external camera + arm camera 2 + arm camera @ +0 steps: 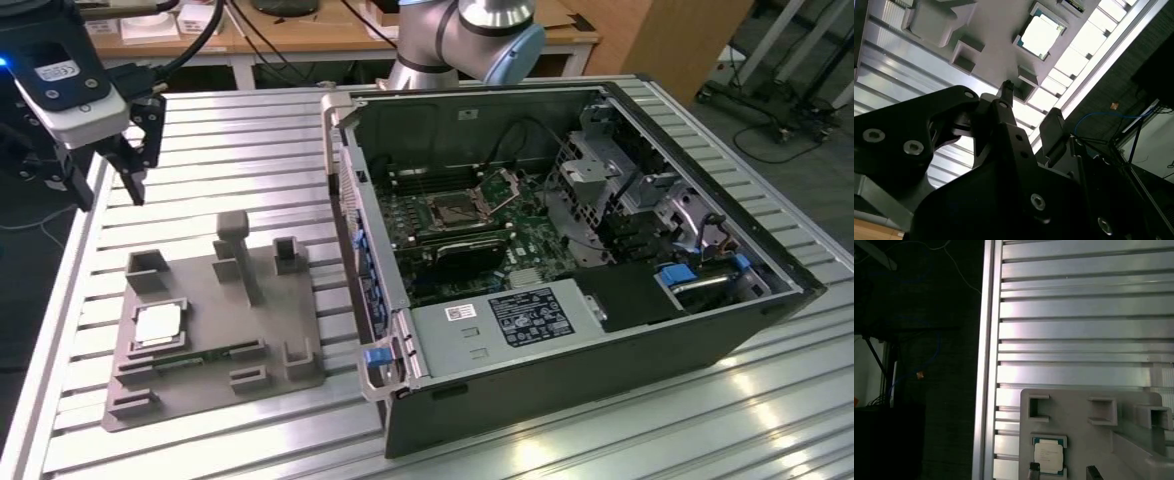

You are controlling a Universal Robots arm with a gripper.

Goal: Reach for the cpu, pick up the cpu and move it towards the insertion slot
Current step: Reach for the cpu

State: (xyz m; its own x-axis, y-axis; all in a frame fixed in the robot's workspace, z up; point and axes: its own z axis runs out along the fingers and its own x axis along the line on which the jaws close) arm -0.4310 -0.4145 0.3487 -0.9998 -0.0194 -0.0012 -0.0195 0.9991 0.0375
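End effector (110, 185) hovers empty over the worktop (240, 140), and I see my fingertips (1033, 471) partly open in the first wrist view. Cpu (158, 325) lies flat in the grey tray (267, 310), below me and untouched. Insertion slot (461, 208) sits well apart, inside the open computer case (601, 330), hinged plate tilted up.
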